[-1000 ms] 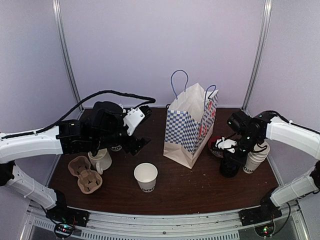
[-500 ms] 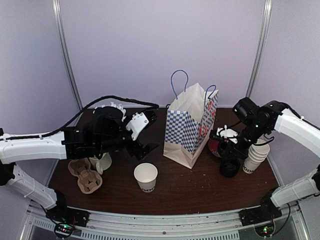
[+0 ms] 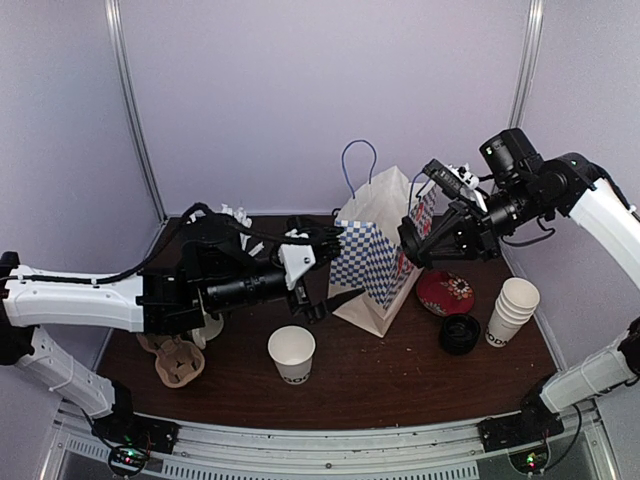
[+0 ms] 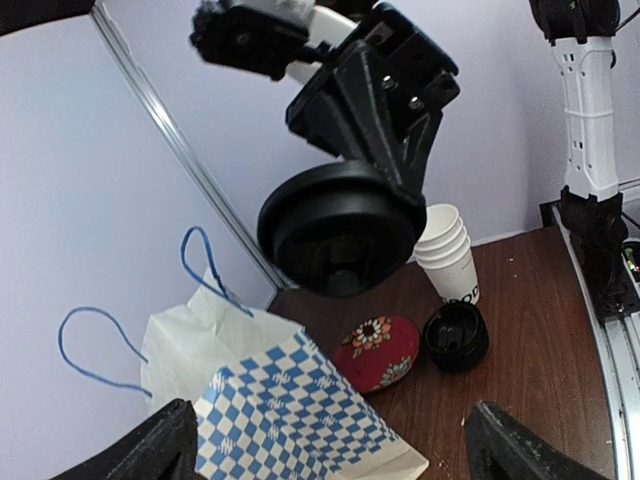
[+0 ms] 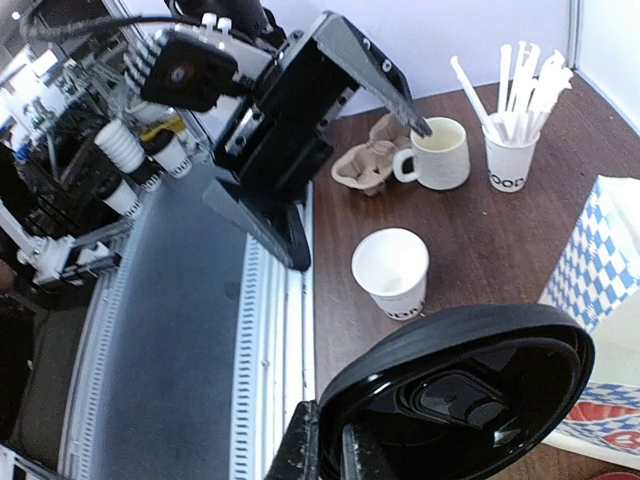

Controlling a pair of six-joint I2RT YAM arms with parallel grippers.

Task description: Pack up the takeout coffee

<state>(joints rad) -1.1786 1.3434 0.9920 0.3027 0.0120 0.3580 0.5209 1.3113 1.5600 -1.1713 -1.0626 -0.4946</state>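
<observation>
Nearest me, a lidless white paper cup (image 3: 291, 353) stood upright on the table (image 3: 380, 395), beyond it my left gripper (image 3: 335, 268) hung spread wide and empty just beside the checkered bag (image 3: 372, 262), farther off my right gripper (image 3: 425, 238) pinched a black lid (image 3: 415, 246), raised by the bag's right side

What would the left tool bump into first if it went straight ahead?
Probably the checkered paper bag. It sits just ahead, between the fingers of the open left tool. The black lid hangs higher and looks nearer, though depth is hard to judge.
</observation>
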